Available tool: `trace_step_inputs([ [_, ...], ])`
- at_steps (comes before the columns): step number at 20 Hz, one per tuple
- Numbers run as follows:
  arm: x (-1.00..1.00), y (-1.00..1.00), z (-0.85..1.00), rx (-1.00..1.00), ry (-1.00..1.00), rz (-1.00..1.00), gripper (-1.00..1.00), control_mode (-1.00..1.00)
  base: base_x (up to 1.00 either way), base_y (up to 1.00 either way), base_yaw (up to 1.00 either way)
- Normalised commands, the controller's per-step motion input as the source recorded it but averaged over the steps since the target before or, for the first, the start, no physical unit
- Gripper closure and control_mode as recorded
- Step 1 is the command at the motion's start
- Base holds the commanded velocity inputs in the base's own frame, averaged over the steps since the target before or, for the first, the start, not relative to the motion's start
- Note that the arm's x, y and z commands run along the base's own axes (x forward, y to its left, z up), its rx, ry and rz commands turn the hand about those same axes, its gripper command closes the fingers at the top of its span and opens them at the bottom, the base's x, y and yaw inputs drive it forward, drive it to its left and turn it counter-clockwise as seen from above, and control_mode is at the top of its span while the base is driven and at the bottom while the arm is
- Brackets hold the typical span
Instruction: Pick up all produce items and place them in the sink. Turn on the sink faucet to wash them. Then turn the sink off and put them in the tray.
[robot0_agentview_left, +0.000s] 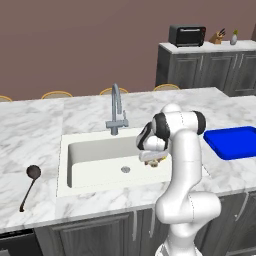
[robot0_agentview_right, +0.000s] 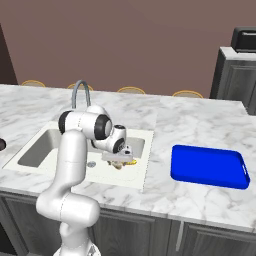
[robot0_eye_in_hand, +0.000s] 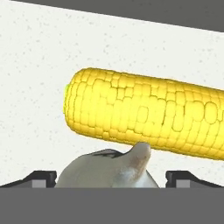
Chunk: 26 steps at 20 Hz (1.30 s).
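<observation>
The white marble tabletop (robot0_agentview_left: 40, 125) runs across both base views, veined in grey, its near edge cut by the dark cabinet fronts below. Set into it is the sink (robot0_agentview_left: 90, 155), a large off-white rectangular basin with a round metal drain; the arm's white elbow hides its right end in the left base view. The bright-blue tray (robot0_agentview_right: 207, 167), flat with rounded corners and a low rim, lies on the marble well to the right of the sink; in the left base view its right side is cut off by the frame. The sink faucet (robot0_agentview_left: 116, 112), a grey metal gooseneck, stands behind the basin.

The gripper (robot0_eye_in_hand: 111, 175) hangs low inside the sink's right part, jaws spread wide around the beige roundish item. Just beyond it the corn cob (robot0_eye_in_hand: 144, 116) lies on the speckled basin floor, kernels bumpy and yellow, its right end out of frame. The beige roundish item (robot0_eye_in_hand: 109, 168), smooth and pointed, sits between the finger tips, its lower part hidden.

A black ladle (robot0_agentview_left: 29, 185) rests on the marble left of the sink.
</observation>
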Motion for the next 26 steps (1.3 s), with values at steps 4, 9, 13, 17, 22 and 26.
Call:
trace_step_inputs([
  [4,-0.05,-0.01,-0.27,-0.01,0.01,0.00,1.00,-1.00,0.00,0.00,0.00],
  [9,-0.33,-0.25,0.32,0.00,-0.09,0.00,1.00,-1.00,0.00,0.00,0.00],
  [13,-0.26,-0.21,0.83,0.00,-0.13,-0.03,1.00,-1.00,0.00,0.00,0.00],
  [17,-0.15,-0.03,0.99,0.00,-0.07,-0.04,1.00,-1.00,0.00,0.00,0.00],
  [22,-0.08,0.00,0.97,0.00,-0.02,-0.05,1.00,-1.00,0.00,0.00,0.00],
  [26,0.00,-0.16,0.69,-0.02,0.00,-0.08,1.00,-1.00,0.00,0.00,0.00],
])
